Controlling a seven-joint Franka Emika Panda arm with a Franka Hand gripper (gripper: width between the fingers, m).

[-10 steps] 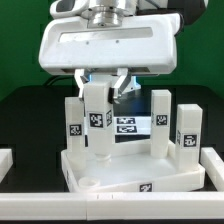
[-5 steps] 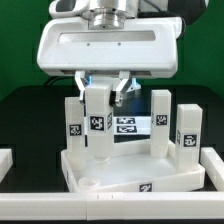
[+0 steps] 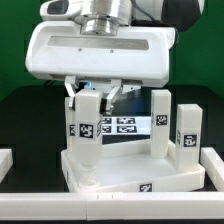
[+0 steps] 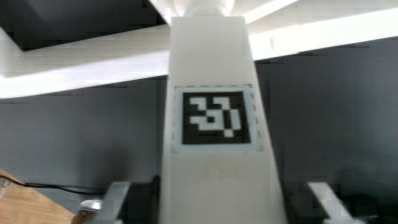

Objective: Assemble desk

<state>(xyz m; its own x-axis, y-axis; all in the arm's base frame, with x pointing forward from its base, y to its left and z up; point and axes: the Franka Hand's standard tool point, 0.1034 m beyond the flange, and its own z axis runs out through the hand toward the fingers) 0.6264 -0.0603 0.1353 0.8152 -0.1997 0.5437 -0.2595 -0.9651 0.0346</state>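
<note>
Black tabletop (image 3: 25, 110) carries the desk top (image 3: 135, 172); above its near corner, the gripper (image 3: 91, 98) clamps an upright leg block (image 3: 87, 135).

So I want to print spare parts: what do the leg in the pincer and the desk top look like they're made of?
Leg: looks like white plastic, smooth and matte, with crisp square edges; a black-and-white tag sits on its face, whether printed or stuck on I can't tell. Desk top: apparently the same white plastic, with a moulded-looking raised rim and a slight sheen. Neither shows wood grain or metallic shine.
</note>
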